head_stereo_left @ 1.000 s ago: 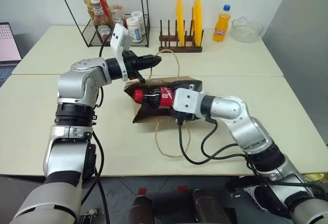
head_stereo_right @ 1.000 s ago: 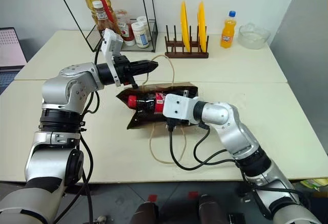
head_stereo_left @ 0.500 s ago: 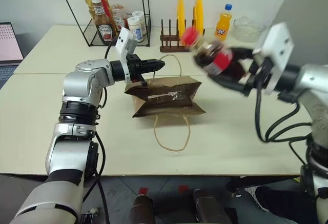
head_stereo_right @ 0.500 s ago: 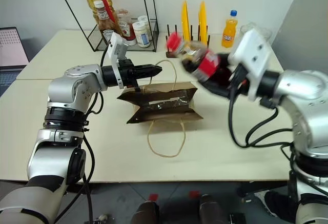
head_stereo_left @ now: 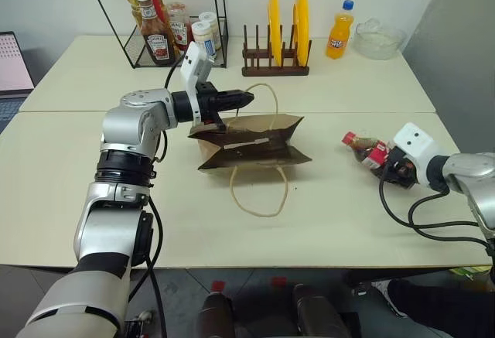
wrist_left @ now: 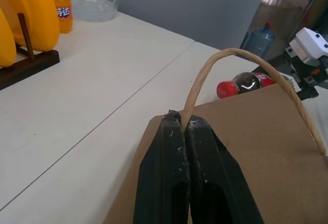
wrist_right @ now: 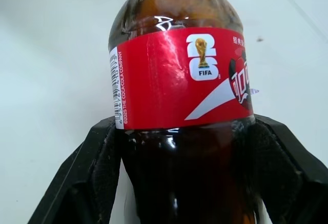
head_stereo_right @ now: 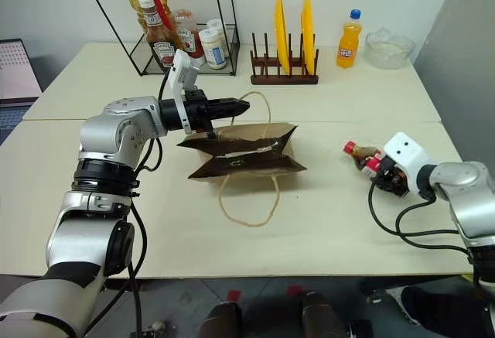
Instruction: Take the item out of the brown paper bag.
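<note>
Beige table (head_stereo_left: pixel 325 222): right tool (head_stereo_left: pixel 384 164) grips cola bottle (head_stereo_left: pixel 365 147); left tool (head_stereo_left: pixel 241 98) pinches bag handle (wrist_left: pixel 205 75).

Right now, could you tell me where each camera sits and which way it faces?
Head eyes: above, looking down on the table; both arms, brown paper bag.
Left wrist: along the shut left gripper pinching the bag's handle.
Right wrist: along the right gripper clamping the cola bottle.
Shared: the left wrist and head views both show that bottle.

Cola bottle (head_stereo_left: pixel 365 148) lies apart from crumpled bag (head_stereo_left: pixel 251 144) — right.
</note>
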Robot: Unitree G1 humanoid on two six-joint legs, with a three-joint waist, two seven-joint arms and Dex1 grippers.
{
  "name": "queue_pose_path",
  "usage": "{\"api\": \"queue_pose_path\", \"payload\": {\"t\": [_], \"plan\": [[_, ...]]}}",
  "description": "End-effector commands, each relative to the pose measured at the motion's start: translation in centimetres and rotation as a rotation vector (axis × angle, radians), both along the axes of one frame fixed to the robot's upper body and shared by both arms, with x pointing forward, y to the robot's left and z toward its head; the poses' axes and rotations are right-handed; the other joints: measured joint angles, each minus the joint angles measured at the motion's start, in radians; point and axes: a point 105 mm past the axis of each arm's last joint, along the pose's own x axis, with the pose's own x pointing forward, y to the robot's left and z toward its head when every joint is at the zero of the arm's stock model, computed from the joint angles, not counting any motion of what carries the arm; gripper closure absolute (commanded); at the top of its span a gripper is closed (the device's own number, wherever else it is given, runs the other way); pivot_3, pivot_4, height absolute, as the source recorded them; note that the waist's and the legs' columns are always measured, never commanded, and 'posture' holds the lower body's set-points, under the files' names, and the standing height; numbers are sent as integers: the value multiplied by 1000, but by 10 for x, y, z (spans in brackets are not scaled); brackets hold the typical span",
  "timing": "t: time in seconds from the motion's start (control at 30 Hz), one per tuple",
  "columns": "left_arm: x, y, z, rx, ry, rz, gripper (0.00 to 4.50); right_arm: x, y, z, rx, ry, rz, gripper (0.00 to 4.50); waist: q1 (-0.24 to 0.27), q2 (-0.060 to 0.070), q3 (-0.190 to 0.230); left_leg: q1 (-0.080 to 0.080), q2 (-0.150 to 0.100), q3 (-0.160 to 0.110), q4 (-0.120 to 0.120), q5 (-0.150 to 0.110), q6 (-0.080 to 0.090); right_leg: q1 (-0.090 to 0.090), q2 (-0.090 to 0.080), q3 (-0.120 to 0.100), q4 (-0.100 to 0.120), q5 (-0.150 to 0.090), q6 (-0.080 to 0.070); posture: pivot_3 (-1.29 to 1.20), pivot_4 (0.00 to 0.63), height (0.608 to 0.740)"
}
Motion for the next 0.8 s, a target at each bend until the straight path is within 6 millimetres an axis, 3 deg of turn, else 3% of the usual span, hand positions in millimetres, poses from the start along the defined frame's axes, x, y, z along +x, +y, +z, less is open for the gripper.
{"api": "queue_pose_path", "payload": {"t": [0.03, 0.13, 0.33, 0.53, 0.63, 0.8], "plan": [[-3, 2, 19, 3, -75, 3, 4500, 5, 1, 18, -23, -53, 25, 1000, 3, 0, 0, 0, 0, 0, 0, 0, 0, 0, 0, 0, 0, 0, 0, 0, 150, 740], [-4, 4, 18, 1, -74, 8, 4500, 4, 3, 19, -16, -50, 40, 35, 7, 0, 0, 0, 0, 0, 1, 0, 0, 1, 0, 0, 0, 0, 1, 0, 150, 740], [-3, 8, 18, -4, -78, 36, 4500, -4, 11, 37, -3, -101, 118, 35, 12, 0, 0, 0, 0, 0, 1, 0, 0, 1, 0, -1, 0, 0, 1, 0, 150, 740], [21, 25, 27, -23, -121, 202, 4500, -17, 44, 85, 262, -275, 155, 35, 11, 0, 0, 0, 0, -1, 1, 0, 0, 1, 0, -1, 1, 0, 1, 0, 150, 740], [31, 34, 35, -46, -150, 257, 3887, -23, 49, 83, 275, -327, 125, 0, 14, 0, 0, 0, 0, -1, 2, 0, 0, 2, 0, -2, 2, 0, 1, 0, 150, 740], [33, 49, 40, -51, -173, 286, 2395, -26, 54, 81, 342, -398, 51, 0, 15, 0, 0, -1, 0, -1, 2, 0, 0, 2, -1, -2, 1, 0, 1, 0, 150, 740]]}}
